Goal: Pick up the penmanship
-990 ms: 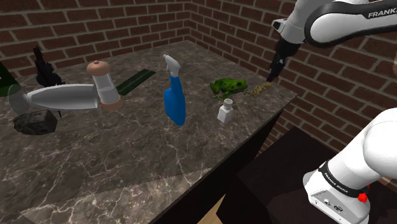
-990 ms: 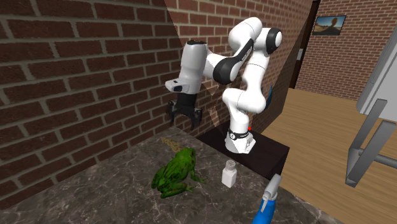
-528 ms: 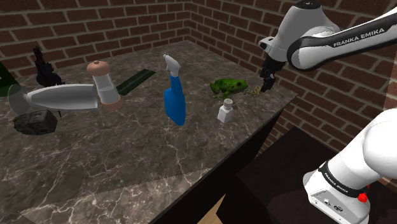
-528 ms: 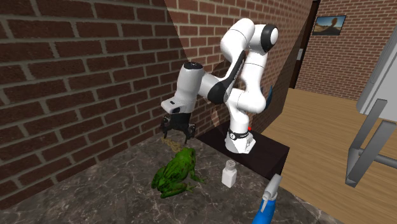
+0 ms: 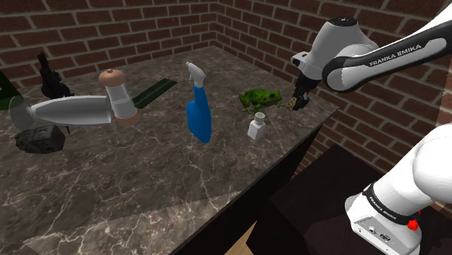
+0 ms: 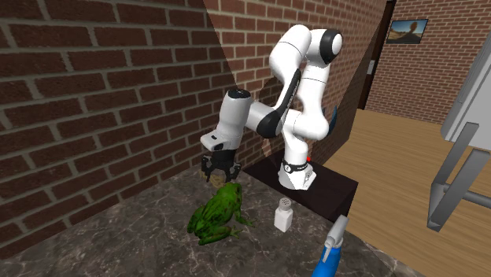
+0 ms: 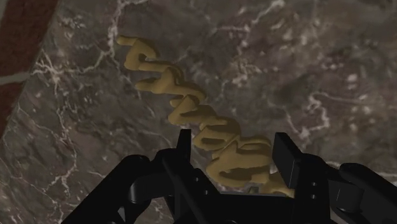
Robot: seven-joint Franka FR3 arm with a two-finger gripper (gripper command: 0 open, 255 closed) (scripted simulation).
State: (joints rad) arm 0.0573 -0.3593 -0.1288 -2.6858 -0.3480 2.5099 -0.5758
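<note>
Hand (image 5: 298, 102) sits low over the marble worktop (image 5: 145, 181), just beside the green frog (image 5: 258, 98), on the frog's side away from the blue spray bottle (image 5: 197, 109). Fingers (image 7: 183, 145) stand apart, straddling one end of the penmanship (image 7: 188, 108). This is tan cursive lettering lying flat on the worktop, and the rest of it runs out ahead of the hand. Can't tell if the pads touch it. White shaker (image 5: 256, 127) stands near the frog, on its worktop-edge side.
</note>
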